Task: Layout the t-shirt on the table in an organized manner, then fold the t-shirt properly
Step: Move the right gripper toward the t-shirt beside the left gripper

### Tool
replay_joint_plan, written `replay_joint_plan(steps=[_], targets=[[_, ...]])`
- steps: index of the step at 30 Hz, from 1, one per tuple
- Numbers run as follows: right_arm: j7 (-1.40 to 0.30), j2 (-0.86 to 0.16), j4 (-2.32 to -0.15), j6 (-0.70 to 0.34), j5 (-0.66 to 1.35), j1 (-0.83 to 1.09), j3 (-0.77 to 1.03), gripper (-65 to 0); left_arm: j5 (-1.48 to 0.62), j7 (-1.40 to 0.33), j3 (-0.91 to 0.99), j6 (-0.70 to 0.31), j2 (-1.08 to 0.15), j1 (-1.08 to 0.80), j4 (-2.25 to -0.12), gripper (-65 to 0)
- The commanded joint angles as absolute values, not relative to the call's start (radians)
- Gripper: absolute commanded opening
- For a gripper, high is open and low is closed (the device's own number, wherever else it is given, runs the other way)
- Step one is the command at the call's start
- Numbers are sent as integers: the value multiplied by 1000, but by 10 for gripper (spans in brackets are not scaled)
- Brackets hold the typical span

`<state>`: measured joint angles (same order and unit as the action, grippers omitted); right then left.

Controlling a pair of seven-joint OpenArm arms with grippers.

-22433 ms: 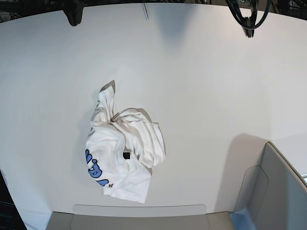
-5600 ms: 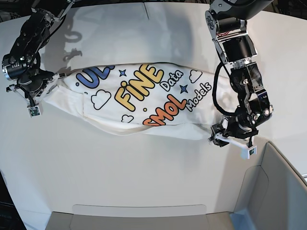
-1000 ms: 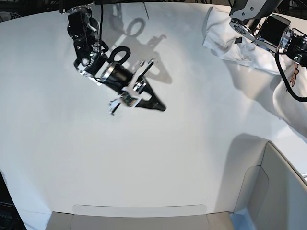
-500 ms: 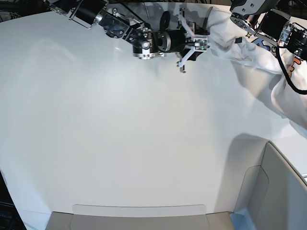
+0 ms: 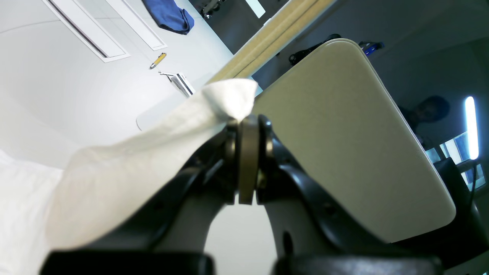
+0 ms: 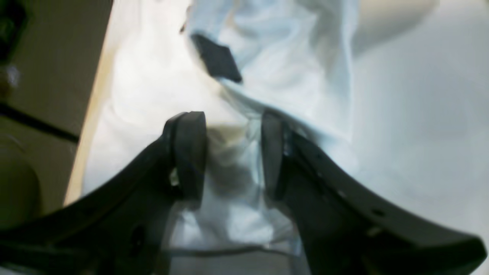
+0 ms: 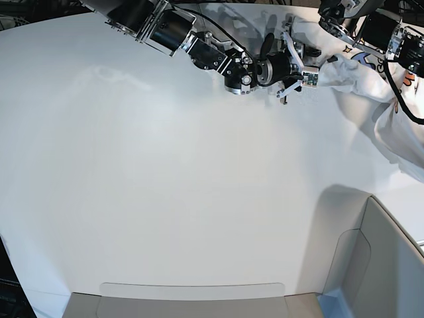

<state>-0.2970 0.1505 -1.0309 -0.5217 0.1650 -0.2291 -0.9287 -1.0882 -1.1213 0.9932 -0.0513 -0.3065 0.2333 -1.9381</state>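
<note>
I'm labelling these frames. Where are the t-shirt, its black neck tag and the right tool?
t-shirt (image 5: 160, 141), left wrist view, on the stretched cloth beside the pinch.
black neck tag (image 6: 217, 59), right wrist view, on the tag's middle.
right tool (image 6: 233, 152), right wrist view, midway between its open fingertips.

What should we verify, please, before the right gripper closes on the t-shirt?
1. Left gripper shut on the t-shirt: ok, a white corner is pinched between its jaws.
2. Right gripper open: ok, the jaws stand apart.
3. Cloth between the right jaws: ok, white fabric shows in the gap, near the black neck tag.
4. Which part of the shirt lies in that gap: cannot tell, the right wrist view is blurred.
5. Shirt laid flat on the table: not ok, it is bunched at the far right edge of the base view.
</note>
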Motion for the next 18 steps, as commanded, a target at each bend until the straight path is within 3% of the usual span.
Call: replay_joint_plan(steps=[1, 4, 8, 12, 18], targets=[[-337, 157, -1024, -521, 147, -243, -931, -407, -1107, -1104, 992, -61, -325, 249, -1954, -650], [-337, 157, -993, -521, 147, -243, -967, -478, -1106, -1104, 992, -61, -323, 249, -1954, -650], [-337, 157, -990, -518, 147, -229, -1007, -650, -1106, -1104, 990, -61, -323, 249, -1954, -650], [-340, 148, -1044, -516, 143, -191, -984, -650, -1106, -1106, 987, -61, -321, 248, -1954, -650], [-340, 18, -1283, -446, 145, -41, -842, -650, -1106, -1106, 984, -61, -321, 214, -1954, -650]])
